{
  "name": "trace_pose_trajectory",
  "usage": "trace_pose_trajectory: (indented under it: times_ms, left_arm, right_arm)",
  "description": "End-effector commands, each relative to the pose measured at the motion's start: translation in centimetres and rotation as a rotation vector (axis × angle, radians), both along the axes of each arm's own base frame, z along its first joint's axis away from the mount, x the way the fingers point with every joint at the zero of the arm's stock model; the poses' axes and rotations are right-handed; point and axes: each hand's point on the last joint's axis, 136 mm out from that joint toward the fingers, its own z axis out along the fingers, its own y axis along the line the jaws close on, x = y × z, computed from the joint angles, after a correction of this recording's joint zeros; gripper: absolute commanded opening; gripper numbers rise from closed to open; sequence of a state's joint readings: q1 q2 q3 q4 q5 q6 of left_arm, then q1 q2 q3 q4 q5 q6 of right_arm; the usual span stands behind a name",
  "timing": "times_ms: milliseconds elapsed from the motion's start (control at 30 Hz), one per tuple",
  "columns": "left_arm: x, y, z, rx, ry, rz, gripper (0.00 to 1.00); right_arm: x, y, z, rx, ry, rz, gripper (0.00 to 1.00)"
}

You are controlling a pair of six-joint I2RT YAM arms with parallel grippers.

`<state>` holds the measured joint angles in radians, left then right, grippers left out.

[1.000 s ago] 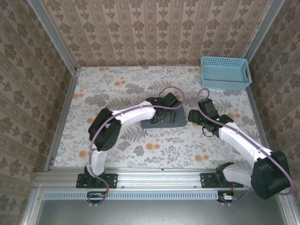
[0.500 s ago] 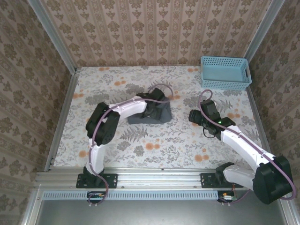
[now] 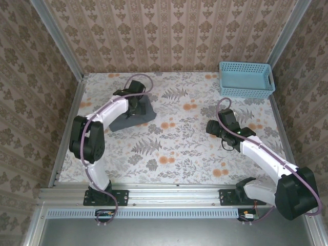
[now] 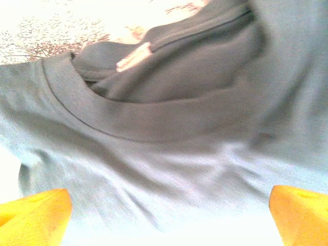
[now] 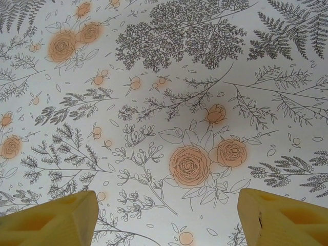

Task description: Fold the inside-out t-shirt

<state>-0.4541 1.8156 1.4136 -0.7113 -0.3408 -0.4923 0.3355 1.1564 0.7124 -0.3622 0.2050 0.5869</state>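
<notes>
Looking from above: inside-out t-shirt (image 3: pixel 134 120) bunched at the tabletop's (image 3: pixel 174 148) far left, left hand (image 3: pixel 136 104) over it. From the left wrist: collar and label close up, fingers (image 4: pixel 36 215) spread wide, clamping nothing. From the right wrist: right hand (image 5: pixel 166 215) parted over bare floral print, empty.

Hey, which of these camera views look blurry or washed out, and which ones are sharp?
Left wrist: the t-shirt looks soft and smeared, with glare washing out the bottom edge and the tablecloth at top left. Right wrist: the floral print is crisp and evenly lit. Top external: sharp, even light, no glare.
</notes>
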Motion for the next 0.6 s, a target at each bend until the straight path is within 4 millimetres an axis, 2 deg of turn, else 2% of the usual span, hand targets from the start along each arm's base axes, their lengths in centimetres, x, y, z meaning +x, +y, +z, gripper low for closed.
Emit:
trace_pose_trajectory:
  times_ms: [0,100,167,300,567]
  left_arm:
    - [-2.7,-2.5,0.0,-0.09,0.009,0.067,1.0]
    - [-3.6,-3.4,-2.4,-0.173,0.024,0.153,1.0]
    - [-3.5,-3.1,-4.0,-0.216,0.043,0.216,1.0]
    - [-2.2,-0.7,-6.4,-0.251,0.064,0.332,1.0]
    - [1.6,4.5,-7.5,-0.21,0.095,0.353,1.0]
  right_arm:
    - [0.6,0.2,0.2,0.011,-0.008,-0.003,0.74]
    - [0.6,0.3,0.0,0.013,-0.004,0.0,0.74]
    - [0.6,0.3,-0.2,0.013,0.002,0.003,0.74]
    - [0.3,0.3,-0.5,0.013,0.01,0.007,0.74]
    - [-0.2,0.0,-1.2,0.004,0.026,0.005,0.74]
